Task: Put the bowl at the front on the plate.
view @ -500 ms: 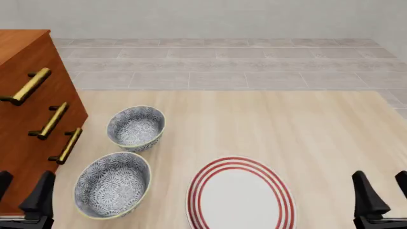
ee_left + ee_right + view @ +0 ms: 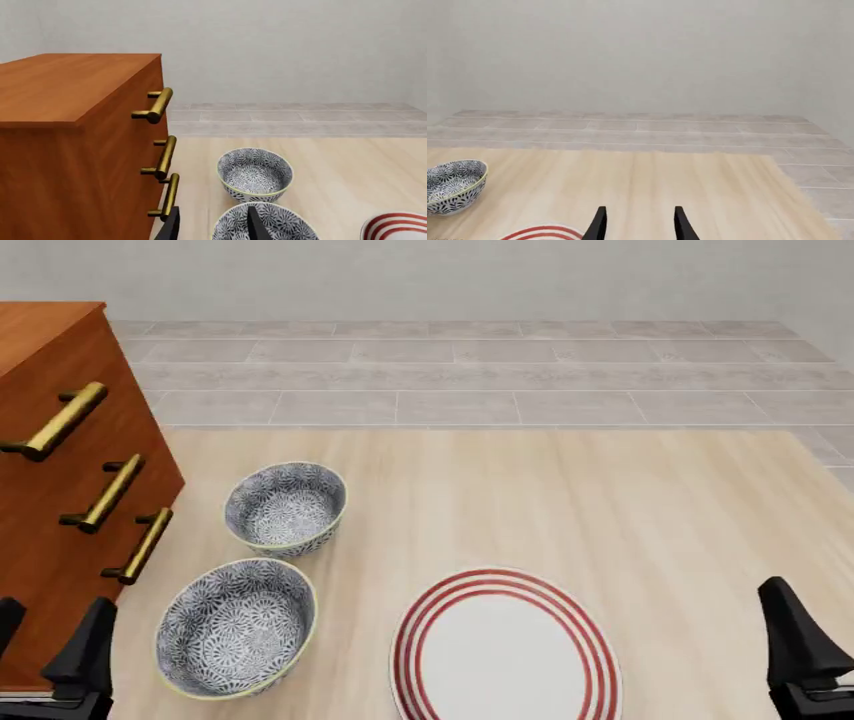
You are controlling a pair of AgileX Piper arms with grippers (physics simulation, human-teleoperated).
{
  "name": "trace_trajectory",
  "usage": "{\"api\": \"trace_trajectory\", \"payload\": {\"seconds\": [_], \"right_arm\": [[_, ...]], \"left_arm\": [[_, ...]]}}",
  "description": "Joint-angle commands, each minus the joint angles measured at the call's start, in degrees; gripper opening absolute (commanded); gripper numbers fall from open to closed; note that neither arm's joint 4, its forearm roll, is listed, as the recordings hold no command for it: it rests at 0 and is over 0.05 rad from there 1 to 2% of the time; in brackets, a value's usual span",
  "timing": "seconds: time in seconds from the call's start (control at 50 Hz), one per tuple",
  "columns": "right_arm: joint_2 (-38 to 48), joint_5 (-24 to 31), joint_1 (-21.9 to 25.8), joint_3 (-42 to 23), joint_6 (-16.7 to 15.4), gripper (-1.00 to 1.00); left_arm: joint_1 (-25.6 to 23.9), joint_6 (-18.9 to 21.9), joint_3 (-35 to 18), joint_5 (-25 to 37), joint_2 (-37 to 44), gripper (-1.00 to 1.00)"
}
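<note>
The front bowl (image 2: 236, 628), blue-and-white floral with a pale rim, sits upright on the table, left of the plate (image 2: 505, 650). That plate is white with red rings and carries nothing. A second alike bowl (image 2: 284, 508) stands behind the first. My left gripper (image 2: 47, 640) is open and empty, low at the near left beside the front bowl; in the left wrist view its fingers (image 2: 172, 226) frame that bowl's near rim (image 2: 280, 225). My right gripper (image 2: 814, 640) is open and empty at the near right edge, well right of the plate.
A wooden dresser (image 2: 60, 470) with brass handles stands along the table's left side, close to both bowls and the left gripper. The right wrist view shows a bowl (image 2: 450, 185) and the plate's red rim (image 2: 544, 232). Tiled floor lies beyond the table's far edge.
The right gripper has shifted to the right, so only one of its fingers stays in the front view. Bowls, plate and left gripper have not moved.
</note>
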Motion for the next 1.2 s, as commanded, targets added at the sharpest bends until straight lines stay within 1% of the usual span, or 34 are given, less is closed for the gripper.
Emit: {"api": "trace_trajectory", "payload": {"seconds": [0.02,0.04,0.08,0.1,0.12,0.14,0.18,0.22,0.24,0.26,0.28,0.3,0.32,0.4,0.44,0.48,0.56,0.58,0.6,0.68,0.78,0.82,0.84,0.88,0.9,1.04,1.08,1.1,1.14,1.18,1.2], "right_arm": [[3.4,1.8,4.6,-5.6,-1.9,1.0],[4.4,1.4,5.2,-5.9,-2.2,1.0],[6.2,0.9,6.2,-6.4,-1.6,1.0],[6.9,0.8,7.2,-6.8,-2.7,1.0],[8.7,1.1,9.1,-7.9,-2.1,1.0],[9.2,1.1,9.6,-8.3,-2.5,1.0],[12.0,1.3,11.3,-9.5,-1.1,1.0],[14.4,1.6,12.2,-10.7,-0.7,1.0],[16.9,2.2,13.5,-12.8,0.7,1.0],[16.9,2.2,13.5,-12.8,0.7,1.0],[19.4,3.5,15.1,-15.3,1.8,1.0],[20.1,4.0,16.0,-16.4,1.6,1.0],[21.8,5.8,17.8,-19.2,1.2,1.0],[24.3,8.1,20.2,-22.3,1.5,1.0],[25.6,8.8,20.9,-23.3,2.3,1.0],[26.5,9.2,21.5,-24.0,1.7,1.0],[29.6,9.8,22.5,-25.2,2.3,1.0],[30.5,10.1,22.8,-25.6,3.3,1.0],[30.9,10.5,23.3,-26.2,2.9,1.0],[33.9,12.5,25.1,-28.9,4.6,1.0],[36.6,14.5,25.8,-31.7,4.8,1.0],[37.3,15.2,26.5,-32.7,4.3,1.0],[38.8,16.2,27.1,-33.8,4.9,1.0],[39.7,16.8,27.4,-34.8,5.0,1.0],[40.9,17.5,28.3,-35.5,5.6,1.0],[45.0,20.4,31.1,-39.6,5.7,1.0],[45.4,20.7,31.5,-39.9,5.7,1.0],[46.7,21.2,33.1,-40.6,6.0,1.0],[47.8,21.4,33.7,-41.0,6.3,1.0],[49.5,21.8,34.6,-41.2,7.6,1.0],[49.9,21.7,35.0,-41.4,7.1,1.0]], "left_arm": [[0.0,0.0,0.0,0.0,0.0,1.0],[0.0,0.0,0.0,0.0,0.0,1.0],[0.0,0.0,0.0,0.0,0.0,1.0],[0.0,0.0,0.0,0.0,0.0,1.0],[0.0,0.0,0.0,0.0,0.0,1.0],[0.0,0.0,0.0,0.0,0.0,1.0],[0.0,0.0,0.0,0.0,0.0,1.0],[0.0,0.0,0.0,0.0,0.0,1.0],[0.0,0.0,0.0,0.0,0.0,1.0],[0.0,0.0,0.0,0.0,0.0,1.0],[0.0,0.0,0.0,0.0,0.0,1.0],[0.0,0.0,0.0,0.0,0.0,1.0],[0.0,0.0,0.0,0.0,0.0,1.0],[0.0,0.0,0.0,0.0,0.0,1.0],[0.0,0.0,0.0,0.0,0.0,1.0],[0.0,0.0,0.0,0.0,0.0,1.0],[0.0,0.0,0.0,0.0,0.0,1.0],[0.0,0.0,0.0,0.0,0.0,1.0],[0.0,0.0,0.0,0.0,0.0,1.0],[0.0,0.0,0.0,0.0,0.0,1.0],[0.0,0.0,0.0,0.0,0.0,1.0],[0.0,0.0,0.0,0.0,0.0,1.0],[0.0,0.0,0.0,0.0,0.0,1.0],[0.0,0.0,0.0,0.0,0.0,1.0],[0.0,0.0,0.0,0.0,0.0,1.0],[0.0,0.0,0.0,0.0,0.0,1.0],[0.0,0.0,0.0,0.0,0.0,1.0],[0.0,0.0,0.0,0.0,0.0,1.0],[0.0,0.0,0.0,0.0,0.0,1.0],[0.0,0.0,0.0,0.0,0.0,1.0],[0.0,0.0,0.0,0.0,0.0,1.0]]}}
